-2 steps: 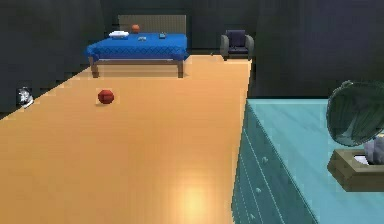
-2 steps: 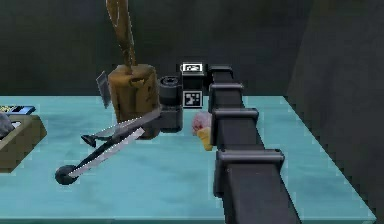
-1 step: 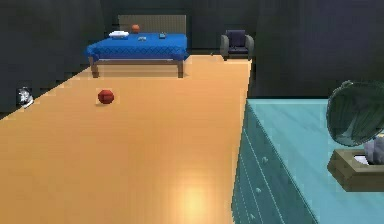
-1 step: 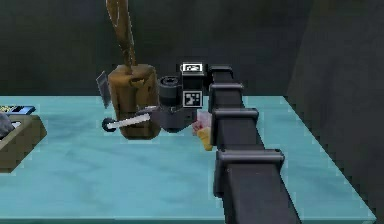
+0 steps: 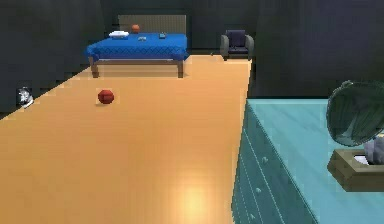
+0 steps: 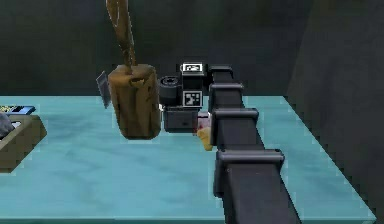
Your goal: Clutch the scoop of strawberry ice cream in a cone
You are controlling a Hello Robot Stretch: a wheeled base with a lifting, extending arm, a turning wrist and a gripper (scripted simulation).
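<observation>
One pink-tan blob (image 6: 205,131) shows near one pincer (image 6: 170,102); whether that holds anything, I cannot tell.

Home bedroom: blue-covered bed (image 5: 137,47) against the far dark wall (image 5: 50,30), dark armchair (image 5: 237,43) beside it, red ball (image 5: 105,96) on the orange floor (image 5: 150,150), teal dresser (image 5: 290,140) with a tissue box (image 5: 355,168) near its edge.
</observation>
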